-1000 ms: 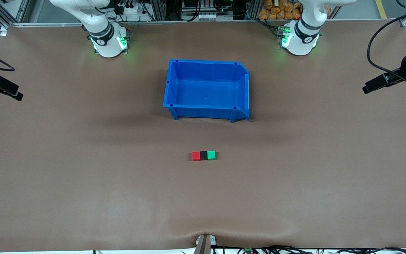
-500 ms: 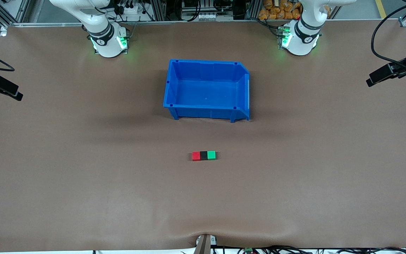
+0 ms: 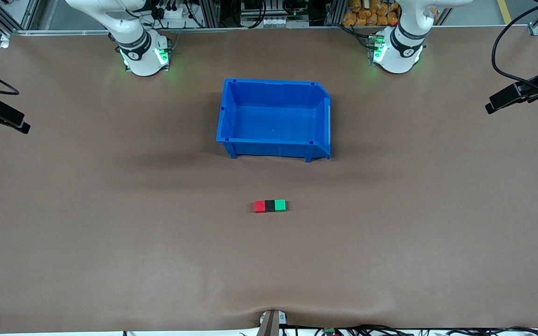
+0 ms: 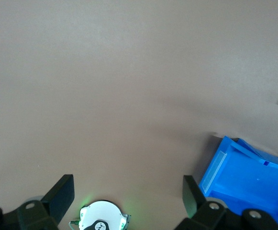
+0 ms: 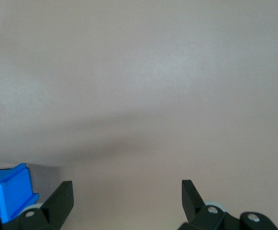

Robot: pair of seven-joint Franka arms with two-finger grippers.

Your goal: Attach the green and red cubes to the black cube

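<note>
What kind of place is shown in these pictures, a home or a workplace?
Most likely a robotics laboratory or test workshop. Two white robot arm bases are fixed at the edge of a brown-covered table, with aluminium framing and loose cables along it, and only a blue bin and small cubes.

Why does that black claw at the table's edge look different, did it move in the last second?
Yes. The left gripper, empty and open, has risen slightly in the front view; the blue bin stayed put.

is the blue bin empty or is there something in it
Empty. The front view looks straight down into the blue bin and shows only its bare floor; the red cube, black cube and green cube sit outside.
</note>
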